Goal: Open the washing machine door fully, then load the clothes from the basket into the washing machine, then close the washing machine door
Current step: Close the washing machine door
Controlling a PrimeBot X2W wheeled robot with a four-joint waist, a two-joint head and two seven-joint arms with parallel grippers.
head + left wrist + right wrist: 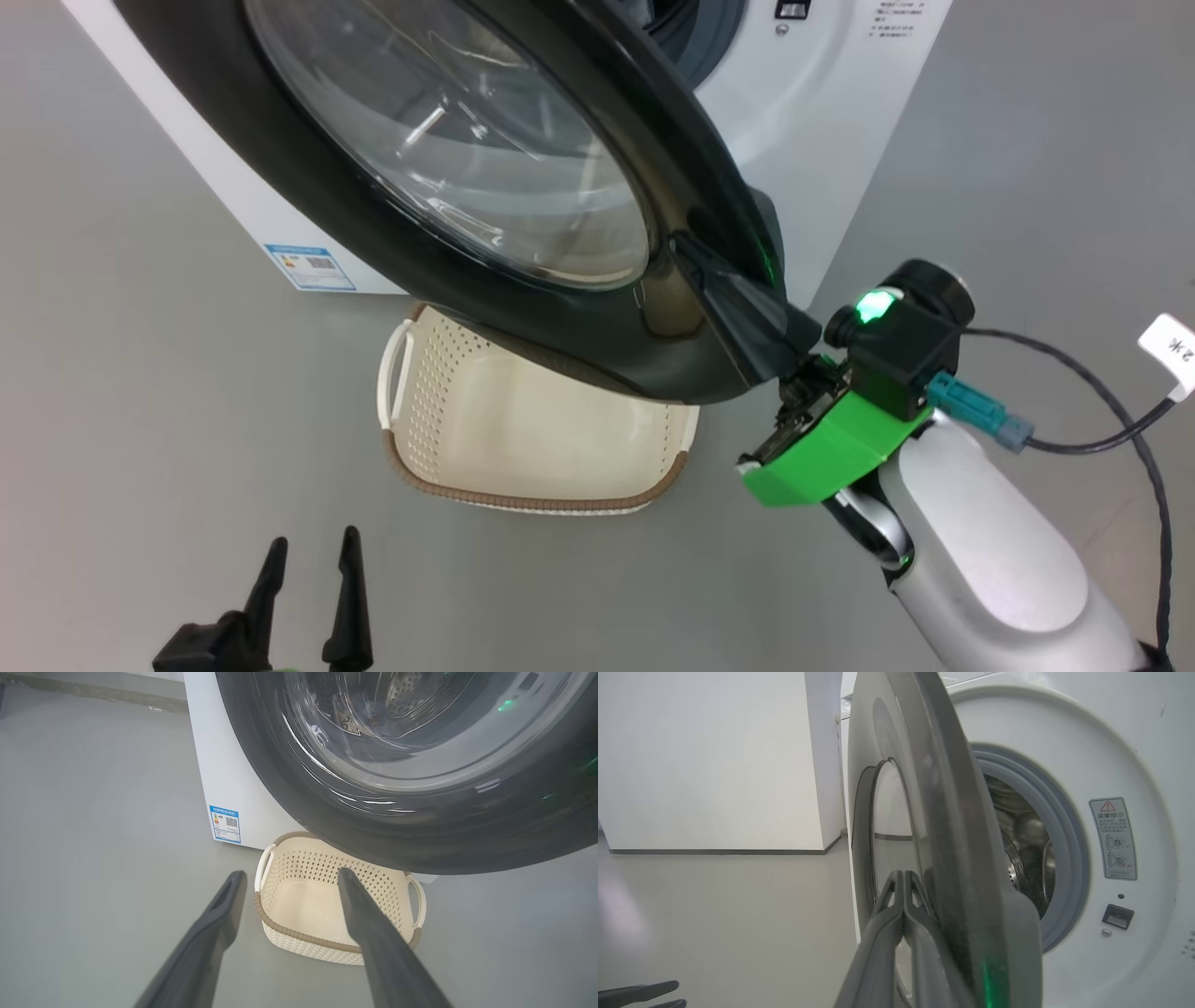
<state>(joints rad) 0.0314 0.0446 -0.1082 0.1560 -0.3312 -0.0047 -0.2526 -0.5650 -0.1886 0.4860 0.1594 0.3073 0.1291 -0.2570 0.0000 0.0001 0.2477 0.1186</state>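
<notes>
The left gripper is held high above the floor, its two fingers spread wide with nothing between them. Well ahead of its tips, a blue label is stuck low on the machine. Just ahead and slightly to the right of the tips, the basket is set on the floor, with its bare cream bottom in view. In the left wrist view the right finger is seen across the basket's near rim, apart from it. Beyond the basket, the door is swung partway out from the machine, and the basket's far end is overhung by its black ring. Through the glass something pale and printed, perhaps the clothes, is glimpsed in the drum. The right gripper is closed, finger against finger, with nothing clasped. Its fingers are laid along the door's outer face, close by the free edge. To the right of those fingers, past the door's rim, the grey gasket and the drum are exposed.
</notes>
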